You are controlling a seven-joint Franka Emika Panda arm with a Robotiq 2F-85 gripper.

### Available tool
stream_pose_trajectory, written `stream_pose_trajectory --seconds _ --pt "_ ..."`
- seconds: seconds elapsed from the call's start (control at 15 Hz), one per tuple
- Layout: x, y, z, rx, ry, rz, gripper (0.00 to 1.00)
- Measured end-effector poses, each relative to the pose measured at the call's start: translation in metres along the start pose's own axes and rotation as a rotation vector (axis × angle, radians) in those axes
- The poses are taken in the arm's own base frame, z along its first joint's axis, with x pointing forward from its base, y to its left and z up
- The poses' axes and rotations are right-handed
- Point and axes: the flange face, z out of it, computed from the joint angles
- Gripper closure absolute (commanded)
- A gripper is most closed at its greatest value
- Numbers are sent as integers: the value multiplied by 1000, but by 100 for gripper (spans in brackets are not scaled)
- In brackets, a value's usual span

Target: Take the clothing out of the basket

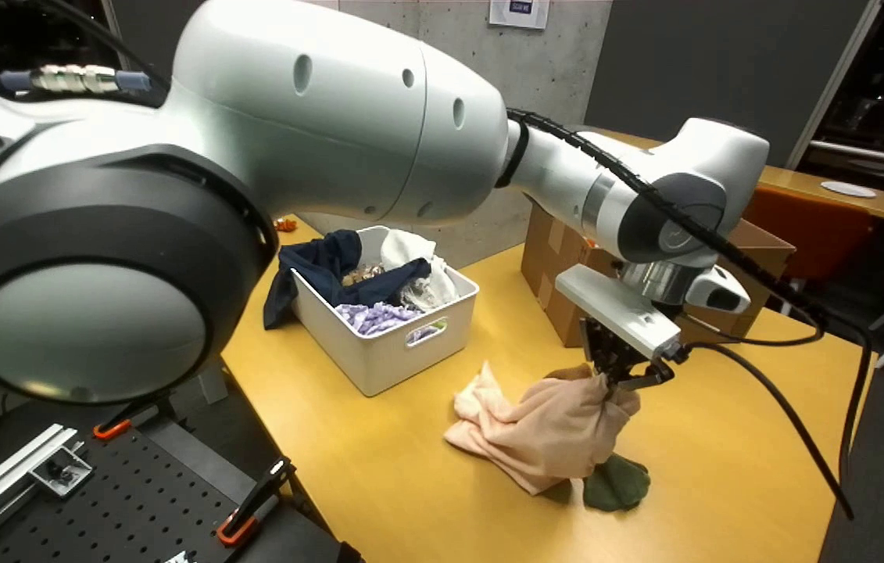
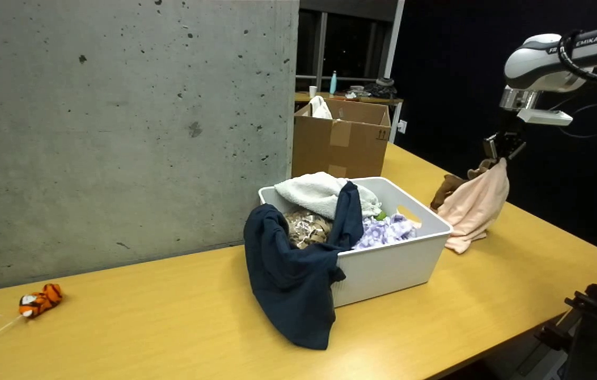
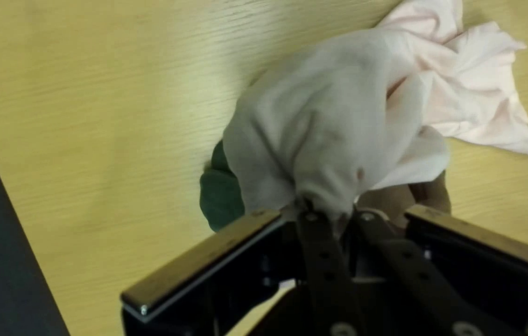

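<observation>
Your yellow tabletop carries the whole contest, and by the look of it you're only partway through. Next, the white basket, well filled, so plenty of work waits in there. Now the navy garment: half in, half out, slung over the basket's rim with its end down on the tabletop, so call that one unfinished. Over to the pink cloth, and it's out, apart from the basket! Your tool is clamped on a gathered peak of it, lower folds resting on the tabletop; I'd judge only the letting-go remains here. Smaller again, the white cloth, heaped on top inside the basket and yours to fetch. So is the lilac cloth, bunched against an end wall. Crinkled brown stuff sits between white and navy; clothing or not, I can't tell. And the little ones: the brown cloth, bunched beside the pink, whether pinched too I can't say, and the green cloth, peeking out low on the tabletop; both look out.
</observation>
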Motion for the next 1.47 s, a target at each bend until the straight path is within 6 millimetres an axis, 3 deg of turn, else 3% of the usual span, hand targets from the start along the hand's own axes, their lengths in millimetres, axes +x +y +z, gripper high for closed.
stream_pose_trajectory --seconds 0.33,0.67,0.73,0.87,1.0,1.13,1.4,1.47 --pt "-18 61 49 -35 -59 183 98" --pt "-51 129 91 -79 -104 366 98" --pt "-58 141 93 -91 -107 400 66" --pt "-67 154 83 -117 -105 450 59" --pt "-69 148 55 -134 -88 467 44" --pt "-67 123 17 -149 -55 442 29" --pt "-60 38 -58 -167 22 324 2" --pt "-59 10 -74 -160 43 284 0"
